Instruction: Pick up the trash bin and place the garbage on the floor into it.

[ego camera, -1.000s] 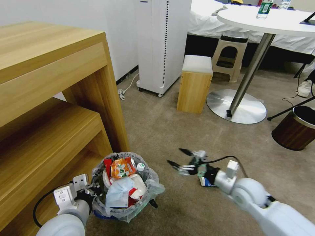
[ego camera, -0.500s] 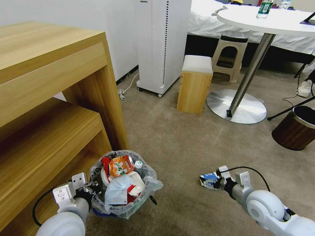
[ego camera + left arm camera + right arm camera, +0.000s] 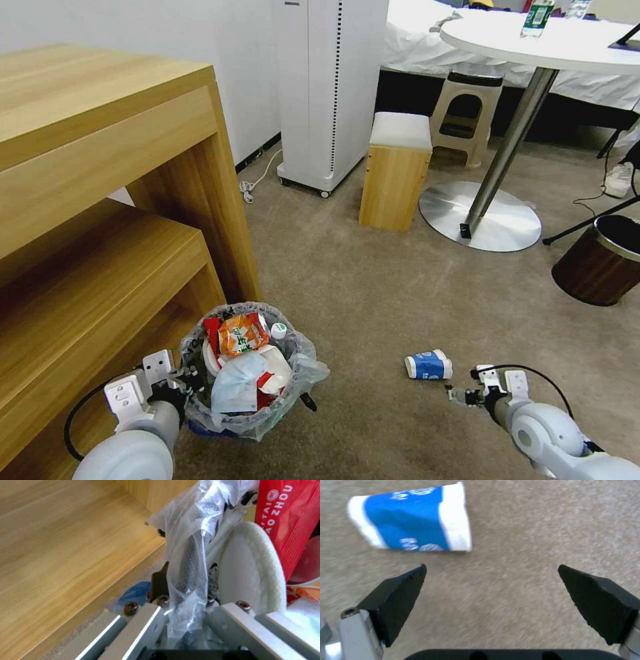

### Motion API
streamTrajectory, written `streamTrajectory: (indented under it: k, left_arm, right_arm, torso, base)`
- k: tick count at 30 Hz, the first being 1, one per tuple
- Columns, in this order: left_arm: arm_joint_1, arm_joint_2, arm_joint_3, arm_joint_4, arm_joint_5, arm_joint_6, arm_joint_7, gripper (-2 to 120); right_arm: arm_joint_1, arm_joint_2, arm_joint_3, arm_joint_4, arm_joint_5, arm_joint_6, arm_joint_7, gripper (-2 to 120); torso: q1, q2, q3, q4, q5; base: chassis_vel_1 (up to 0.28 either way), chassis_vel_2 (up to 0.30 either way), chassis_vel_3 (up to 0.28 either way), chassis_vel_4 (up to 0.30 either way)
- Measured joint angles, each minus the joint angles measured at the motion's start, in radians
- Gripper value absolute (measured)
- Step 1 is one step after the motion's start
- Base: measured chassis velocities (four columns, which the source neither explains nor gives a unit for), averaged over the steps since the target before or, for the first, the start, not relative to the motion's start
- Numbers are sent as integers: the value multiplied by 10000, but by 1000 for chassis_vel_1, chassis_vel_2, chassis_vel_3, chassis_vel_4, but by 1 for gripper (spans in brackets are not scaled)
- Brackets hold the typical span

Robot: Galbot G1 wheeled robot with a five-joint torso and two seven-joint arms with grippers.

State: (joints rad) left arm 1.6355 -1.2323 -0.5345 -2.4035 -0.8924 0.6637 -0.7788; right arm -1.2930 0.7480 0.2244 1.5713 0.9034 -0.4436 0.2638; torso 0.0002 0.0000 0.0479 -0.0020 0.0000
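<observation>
On tan carpet [image 3: 373,280], lying on its side just ahead-left of the spread right claw [image 3: 493,590]: blue-white paper cup [image 3: 428,365], long axis crosswise. Left claw [image 3: 190,387] pinching the trash bin [image 3: 250,427] rim beside wooden shelving [image 3: 100,253].

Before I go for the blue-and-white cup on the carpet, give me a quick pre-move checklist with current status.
1. Right hand open: ok, jaws spread wide.
2. Cup free on the floor: ok, lying on its side.
3. Right hand lined up on cup: not ok, cup sits off to one side ahead of the fingertips.
4. Left hand gripping the trash bin rim: ok.
5. Room left in bin: cannot tell, piled near the rim.
</observation>
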Motion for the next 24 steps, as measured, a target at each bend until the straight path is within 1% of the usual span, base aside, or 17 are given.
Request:
streamTrajectory:
  k: [2,3,5,7,8,11,18,21,22,23,24]
  left_arm:
    - [-26,31,14,28,0,-2,3,0]
    - [-26,31,14,28,0,-2,3,0]
    - [-45,60,34,57,1,-3,4,0]
    - [-57,85,61,68,1,-3,6,0]
    - [-57,85,61,68,1,-3,6,0]
    - [-45,147,76,28,1,-3,7,0]
    - [20,173,76,-121,0,-3,3,0]
    - [27,163,88,-145,5,-3,2,0]
    - [24,160,91,-155,6,-3,0,0]
    - [24,160,91,-155,6,-3,0,0]
    - [15,159,93,-167,7,-3,-5,0]
  right_arm:
    - [346,229,0,-567,-427,242,-415,100]
    - [346,229,0,-567,-427,242,-415,100]
    - [628,429,-17,-910,-703,366,-794,100]
    - [983,659,-138,-1286,-1160,498,-1417,100]
    - [983,659,-138,-1286,-1160,498,-1417,100]
    - [1377,914,-307,-1637,-1767,679,-2300,100]
    - [1698,1080,-484,-2042,-2298,700,-2844,100]
    - [1742,1102,-492,-2096,-2338,680,-2875,100]
    - [1742,1110,-492,-2111,-2380,662,-2891,97]
    - [1742,1110,-492,-2111,-2380,662,-2891,97]
    - [1735,1119,-492,-2133,-2461,651,-2910,93]
  torso:
    - [0,0,0,0,0]
    - [0,0,0,0,0]
    - [0,0,0,0,0]
    - [0,0,0,0,0]
    - [0,0,0,0,0]
    - [0,0,0,2,-1]
    - [0,0,0,0,0]
    - [0,0,0,1,-1]
    - [0,0,0,0,-1]
    - [0,0,0,0,-1]
    - [0,0,0,0,-1]
  base:
    - [0,0,0,0]
    - [0,0,0,0]
    - [0,0,0,0]
    - [0,0,0,0]
    - [0,0,0,0]
    - [0,0,0,0]
    - [0,0,0,0]
    - [0,0,0,0]
    - [0,0,0,0]
    - [0,0,0,0]
    - [0,0,0,0]
